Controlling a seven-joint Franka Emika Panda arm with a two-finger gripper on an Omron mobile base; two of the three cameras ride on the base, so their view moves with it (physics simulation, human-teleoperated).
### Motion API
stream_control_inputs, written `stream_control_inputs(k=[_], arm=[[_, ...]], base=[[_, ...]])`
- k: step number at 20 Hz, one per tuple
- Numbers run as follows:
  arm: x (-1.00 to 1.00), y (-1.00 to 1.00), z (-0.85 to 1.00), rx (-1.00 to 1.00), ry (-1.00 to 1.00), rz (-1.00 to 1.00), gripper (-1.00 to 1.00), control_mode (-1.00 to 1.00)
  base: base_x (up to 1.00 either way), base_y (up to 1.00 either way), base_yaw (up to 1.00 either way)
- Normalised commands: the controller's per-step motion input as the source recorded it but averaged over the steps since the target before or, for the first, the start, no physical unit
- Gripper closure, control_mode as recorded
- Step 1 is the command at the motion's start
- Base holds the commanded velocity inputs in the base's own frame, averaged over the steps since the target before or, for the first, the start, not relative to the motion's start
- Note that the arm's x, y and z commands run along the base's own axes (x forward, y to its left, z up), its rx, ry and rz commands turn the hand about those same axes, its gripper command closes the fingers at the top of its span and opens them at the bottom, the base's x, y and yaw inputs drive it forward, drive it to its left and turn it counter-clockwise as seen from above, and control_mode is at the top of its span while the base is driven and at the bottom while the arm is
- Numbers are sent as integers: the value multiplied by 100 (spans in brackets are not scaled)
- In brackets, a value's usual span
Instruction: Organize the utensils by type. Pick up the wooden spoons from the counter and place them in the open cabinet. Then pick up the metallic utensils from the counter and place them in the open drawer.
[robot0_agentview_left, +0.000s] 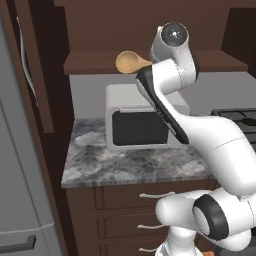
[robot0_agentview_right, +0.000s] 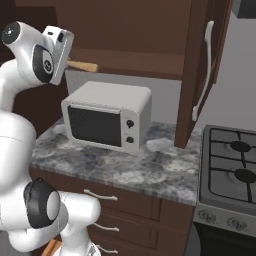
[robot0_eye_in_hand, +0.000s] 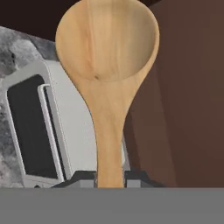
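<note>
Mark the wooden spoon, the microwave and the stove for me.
Wooden spoon (robot0_eye_in_hand: 107, 52): hand view, on its bowl.
Microwave (robot0_agentview_right: 96, 125): right base view, on its dark door window.
Stove (robot0_agentview_right: 235, 165): right base view, on the black grate between burners.

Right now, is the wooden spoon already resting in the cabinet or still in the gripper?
In the gripper: its fingers clamp the wooden spoon by the handle, bowl level with the open cabinet shelf's front edge, above the microwave.
</note>
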Motion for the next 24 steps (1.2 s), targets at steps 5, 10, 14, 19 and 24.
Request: stream_control_inputs(k=[5,10,14,19,24], arm=[[63,0,11,-27,-8,11,100,-100],[60,0,27,-22,0,4,100,-100],[50,6,27,-9,1,0,100,-100],[54,2,4,-1,1,0,100,-100],[61,0,0,-1,2,0,100,-100]], base=[[0,0,0],[0,0,0],[0,0,0],[0,0,0],[0,0,0]])
